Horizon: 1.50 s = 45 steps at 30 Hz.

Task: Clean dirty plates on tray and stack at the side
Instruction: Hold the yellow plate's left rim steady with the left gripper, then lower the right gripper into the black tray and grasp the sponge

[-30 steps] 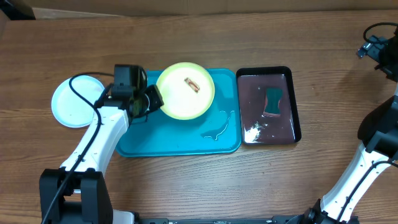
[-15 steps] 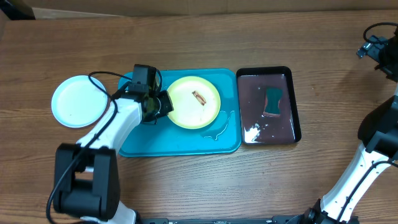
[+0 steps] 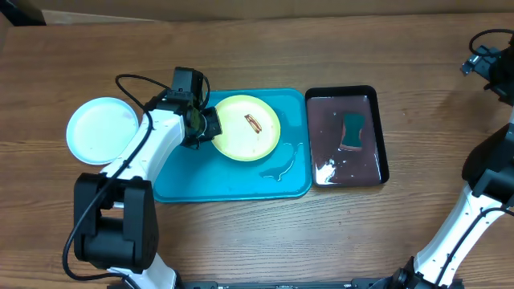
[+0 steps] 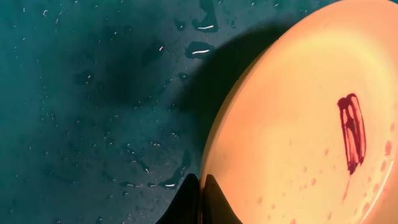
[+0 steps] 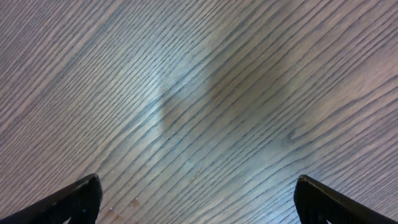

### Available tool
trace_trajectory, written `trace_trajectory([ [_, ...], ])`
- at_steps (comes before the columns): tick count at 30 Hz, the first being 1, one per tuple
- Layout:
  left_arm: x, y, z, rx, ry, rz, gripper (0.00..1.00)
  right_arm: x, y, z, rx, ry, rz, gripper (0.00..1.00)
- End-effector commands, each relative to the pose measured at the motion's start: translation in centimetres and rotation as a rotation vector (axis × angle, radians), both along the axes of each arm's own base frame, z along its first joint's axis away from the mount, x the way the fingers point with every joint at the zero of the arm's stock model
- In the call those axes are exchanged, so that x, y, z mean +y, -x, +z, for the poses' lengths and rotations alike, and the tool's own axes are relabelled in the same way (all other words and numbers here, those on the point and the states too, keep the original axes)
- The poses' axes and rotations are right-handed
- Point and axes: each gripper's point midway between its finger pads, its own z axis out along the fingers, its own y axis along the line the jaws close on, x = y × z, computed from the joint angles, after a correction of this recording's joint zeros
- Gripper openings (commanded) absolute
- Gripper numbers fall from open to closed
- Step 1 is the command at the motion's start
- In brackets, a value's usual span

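While the left gripper (image 3: 205, 127) clenched the nine-o'clock rim of the smeared round yellow-green plastic plate (image 3: 249, 138) over the large turquoise rectangular plastic tray (image 3: 233, 181), the right gripper (image 5: 199, 202) hung released above the wooden table (image 5: 199, 93). Judged step: wiping pending. The next move called for the green sponge (image 3: 352, 131) at three o'clock.

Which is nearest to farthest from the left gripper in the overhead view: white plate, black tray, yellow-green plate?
1. yellow-green plate: on the turquoise tray, rim pinched by the left gripper.
2. white plate: on the table, outside the tray.
3. black tray: beyond the yellow-green plate, beside the turquoise tray.
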Motion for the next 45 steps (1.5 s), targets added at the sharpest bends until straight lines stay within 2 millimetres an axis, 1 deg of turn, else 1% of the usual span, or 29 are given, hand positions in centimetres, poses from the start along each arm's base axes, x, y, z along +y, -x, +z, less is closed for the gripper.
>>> trace_trajectory([
  [1, 0.1, -0.7, 0.0, -0.017, -0.025, -0.022, 0.05, -0.1, -0.3, 1.9, -0.04, 0.026, -0.001, 1.0],
  [7, -0.1, 0.3, -0.5, 0.021, -0.018, -0.029, 0.04, -0.1, -0.3, 1.9, -0.04, 0.026, -0.001, 1.0],
  [11, -0.1, 0.1, -0.8, 0.006, -0.014, -0.029, 0.04, -0.1, -0.3, 1.9, -0.04, 0.026, -0.001, 1.0],
  [13, -0.2, 0.1, -0.8, 0.004, -0.014, -0.032, 0.09, -0.1, -0.3, 1.9, -0.04, 0.026, -0.001, 1.0],
  [15, -0.3, 0.1, -0.8, 0.006, -0.014, -0.034, 0.11, -0.1, -0.3, 1.9, -0.04, 0.025, -0.001, 1.0],
  [20, -0.5, 0.4, -0.9, 0.016, -0.016, -0.039, 0.14, -0.1, -0.3, 1.9, -0.04, 0.026, -0.001, 1.0],
  [22, -0.5, 0.4, -0.9, 0.016, -0.016, -0.039, 0.19, -0.1, -0.3, 1.9, -0.04, 0.026, -0.001, 1.0],
  [24, -0.5, 0.4, -0.9, 0.016, -0.016, -0.039, 0.3, -0.2, -0.9, 2.0, -0.066, 0.026, -0.003, 1.0],
  [26, -0.5, 0.4, -0.9, 0.016, -0.016, -0.039, 0.31, 0.0, -1.9, 2.3, -0.113, 0.007, 0.006, 1.0],
  [30, -0.5, 0.7, -1.1, 0.024, -0.015, -0.031, 0.31, 2.0, -3.2, 2.6, -0.182, -0.102, 0.048, 1.0],
  [33, -0.4, 1.0, -1.6, 0.035, -0.016, -0.029, 0.31, 4.2, -4.0, 3.0, -0.233, -0.223, 0.089, 1.0],
  [34, -0.4, 1.0, -1.8, 0.039, -0.017, -0.028, 0.31, 5.9, -3.9, 3.2, -0.248, -0.314, 0.111, 1.0],
  [35, -0.4, 1.1, -2.0, 0.045, -0.018, -0.029, 0.31, 8.3, -3.2, 3.5, -0.239, -0.446, 0.129, 1.0],
  [37, -0.4, 1.1, -2.6, 0.056, -0.019, -0.029, 0.32, 10.9, -1.5, 3.9, -0.191, -0.593, 0.132, 1.0],
  [38, -0.4, 1.1, -2.8, 0.061, -0.02, -0.029, 0.31, 11.4, -1.6, 4.3, -0.21, -0.617, 0.178, 0.97],
  [39, -0.4, 1.1, -3.1, 0.067, -0.02, -0.029, 0.31, 12.0, -1.4, 4.9, -0.221, -0.656, 0.186, 0.79],
  [40, -0.4, 1.2, -3.3, 0.074, -0.02, -0.03, 0.31, 12.6, -1.5, 5.7, -0.245, -0.709, 0.183, 0.64],
  [41, -0.4, 1.3, -3.7, 0.084, -0.019, -0.03, 0.31, 13.2, -1.4, 6.5, -0.266, -0.763, 0.187, 0.51],
  [42, -0.5, 1.4, -3.9, 0.09, -0.018, -0.031, 0.31, 13.7, -1.2, 7.0, -0.269, -0.789, 0.188, 0.43],
  [43, -0.5, 1.4, -4.1, 0.096, -0.018, -0.032, 0.3, 13.9, -0.9, 7.5, -0.266, -0.79, 0.194, 0.41],
  [45, -0.5, 1.5, -4.3, 0.101, -0.018, -0.032, 0.3, 14.6, -0.1, 8.0, -0.244, -0.748, 0.242, 0.43],
])
